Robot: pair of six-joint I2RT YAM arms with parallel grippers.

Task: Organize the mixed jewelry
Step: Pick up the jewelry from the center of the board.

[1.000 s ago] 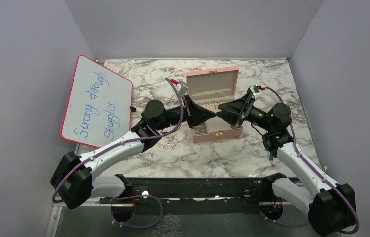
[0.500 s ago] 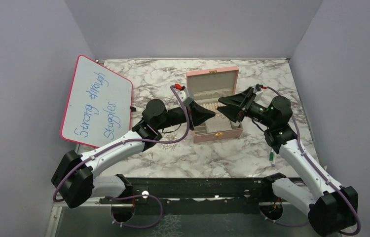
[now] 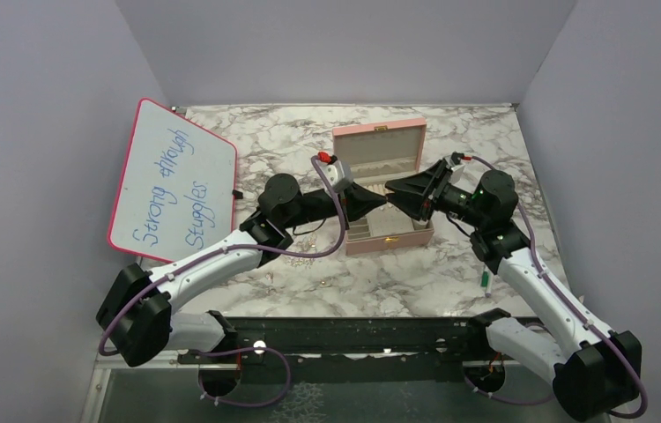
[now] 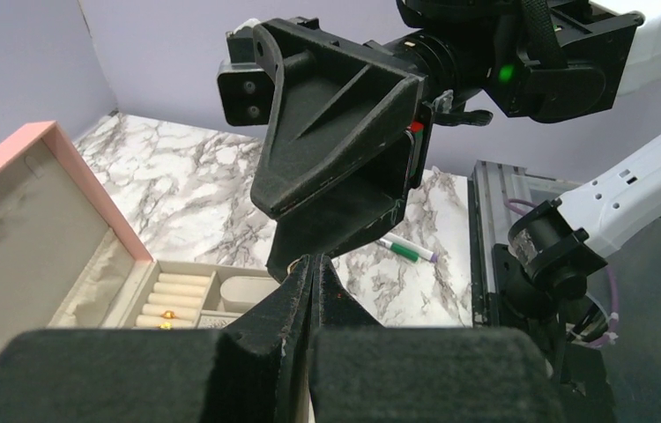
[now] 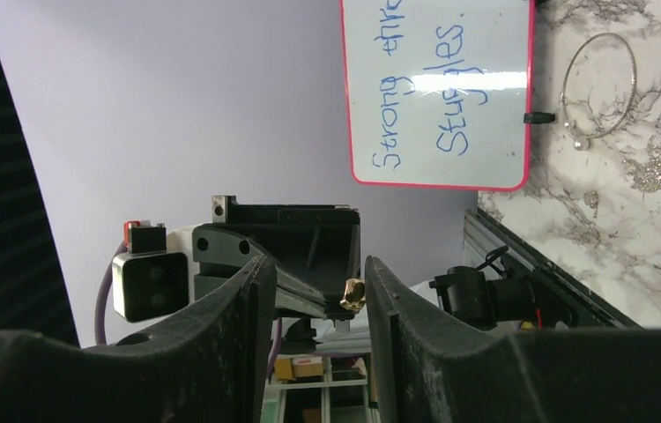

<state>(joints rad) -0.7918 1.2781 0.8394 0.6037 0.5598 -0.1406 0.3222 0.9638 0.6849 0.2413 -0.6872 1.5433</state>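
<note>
Loose pcs (image 3: 307, 253): on table (image 3: 397, 282), near side, outside pink box (image 3: 389, 241).
Over box: left gripper (image 4: 309, 264) clenched on gold pc (image 5: 352, 293) at its tip.
Right gripper (image 5: 314, 264): jaws apart, straddling gold pc, no grip seen.
Step (est.): arm-to-arm handover.
Next: R pinches squarely, then L releases.

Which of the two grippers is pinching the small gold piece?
The left gripper: its jaws are shut on the gold piece, while the right gripper has its jaws apart on either side of it.
</note>
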